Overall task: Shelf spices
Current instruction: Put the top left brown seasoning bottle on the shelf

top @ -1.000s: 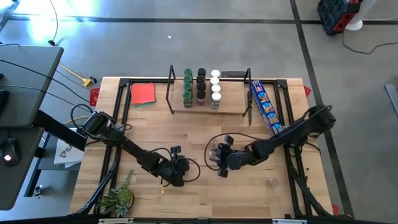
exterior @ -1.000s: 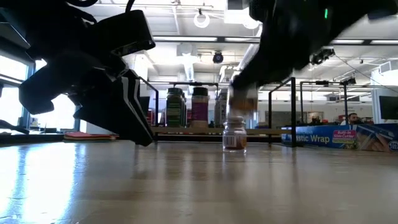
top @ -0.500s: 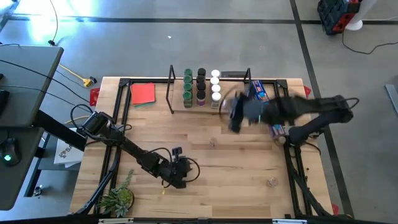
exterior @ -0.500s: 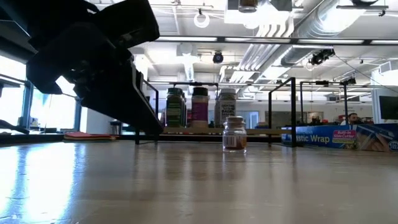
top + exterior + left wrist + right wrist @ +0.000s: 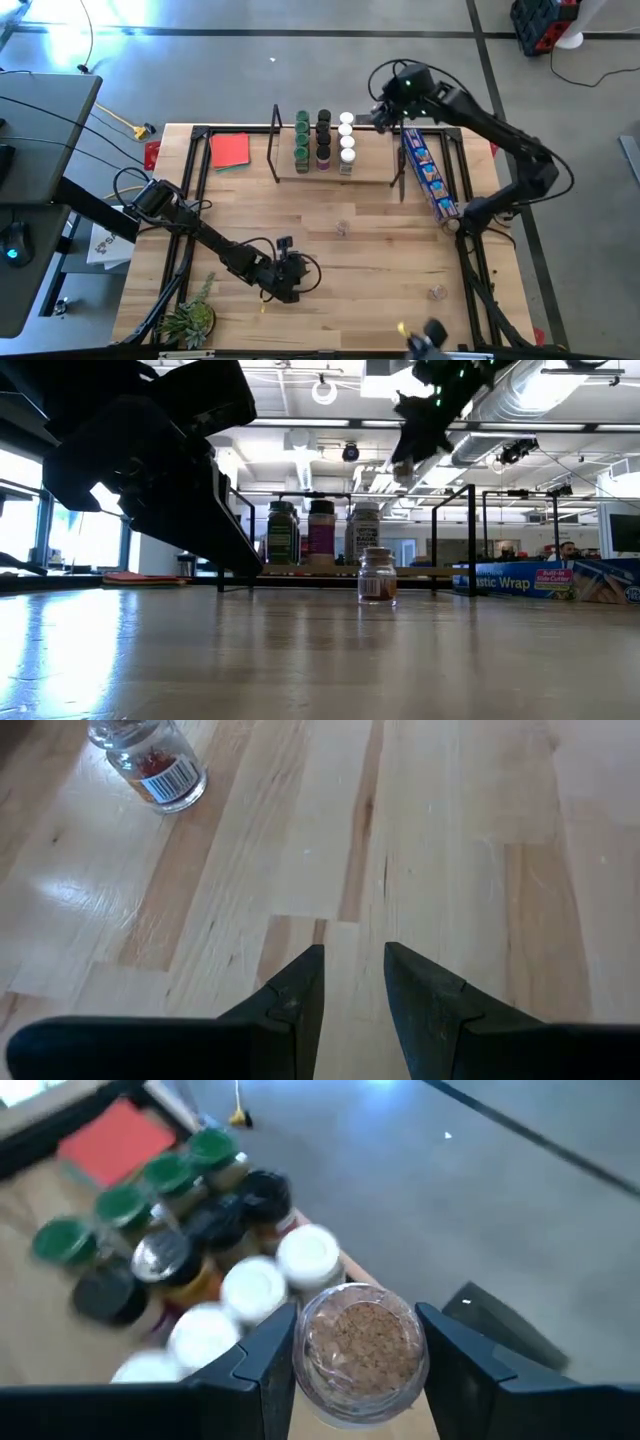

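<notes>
- Risk hangs over the shelf: the right hand (image 5: 355, 1345), clamped on a small clear glass jar of tan ground spice (image 5: 360, 1342), hovers high above the far right end of the low light-wood shelf with black metal end frames (image 5: 372, 168), just beside the row of white-lidded jars (image 5: 346, 138).
- A careless descent could knock those white lids, or the neighbouring black-lidded jars (image 5: 324, 137) and green-lidded jars (image 5: 301, 139), toppling rows that stand packed together.
- The jar shows a clear lid in the wrist view; its tilt spills no powder over the shelf.
- The black upright frame stands near the arm's path and could catch it.
- The left hand (image 5: 353, 982), fingers slightly apart and holding nothing, waits low over the light wooden worktop (image 5: 380, 250) near a small clear jar with red contents (image 5: 150, 765).
- One more small jar (image 5: 437, 293) sits near the worktop's right front edge.
- Hard to judge: how much free shelf remains beside the white lids, the wrist view being smeared.
- The low view cuts the carried jar off behind the arm.
</notes>
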Action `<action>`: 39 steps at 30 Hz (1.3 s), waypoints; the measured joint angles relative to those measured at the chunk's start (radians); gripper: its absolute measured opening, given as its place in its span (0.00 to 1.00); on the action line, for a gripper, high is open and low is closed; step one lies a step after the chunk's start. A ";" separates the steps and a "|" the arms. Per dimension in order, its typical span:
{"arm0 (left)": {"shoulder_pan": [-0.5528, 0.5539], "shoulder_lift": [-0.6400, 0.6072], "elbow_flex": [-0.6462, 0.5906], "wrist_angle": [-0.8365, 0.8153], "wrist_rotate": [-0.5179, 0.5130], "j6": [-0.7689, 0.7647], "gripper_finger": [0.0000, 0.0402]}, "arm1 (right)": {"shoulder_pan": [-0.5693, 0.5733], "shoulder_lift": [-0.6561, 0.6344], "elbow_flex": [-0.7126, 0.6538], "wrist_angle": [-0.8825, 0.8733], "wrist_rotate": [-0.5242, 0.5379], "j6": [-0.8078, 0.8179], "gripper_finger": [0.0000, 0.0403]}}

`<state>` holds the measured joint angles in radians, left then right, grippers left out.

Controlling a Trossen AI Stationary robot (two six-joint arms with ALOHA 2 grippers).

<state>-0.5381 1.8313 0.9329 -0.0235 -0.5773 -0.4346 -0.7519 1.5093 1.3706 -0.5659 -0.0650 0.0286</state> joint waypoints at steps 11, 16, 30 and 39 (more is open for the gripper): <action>0.001 -0.001 0.000 0.000 -0.004 -0.006 0.26 | -0.018 0.262 -0.006 0.091 0.115 0.036 0.40; 0.001 -0.001 0.000 0.002 -0.004 -0.009 0.26 | -0.022 0.288 0.001 0.106 0.133 0.043 0.40; 0.001 -0.001 0.000 0.006 -0.005 -0.008 0.26 | 0.003 0.287 -0.005 0.100 0.108 -0.114 0.40; 0.003 -0.001 0.000 0.007 -0.009 0.039 0.26 | -0.036 0.273 -0.011 -0.008 -0.055 -0.409 0.40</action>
<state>-0.5351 1.8301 0.9329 -0.0169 -0.5865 -0.3954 -0.7875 1.7825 1.3593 -0.5735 -0.1202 -0.3801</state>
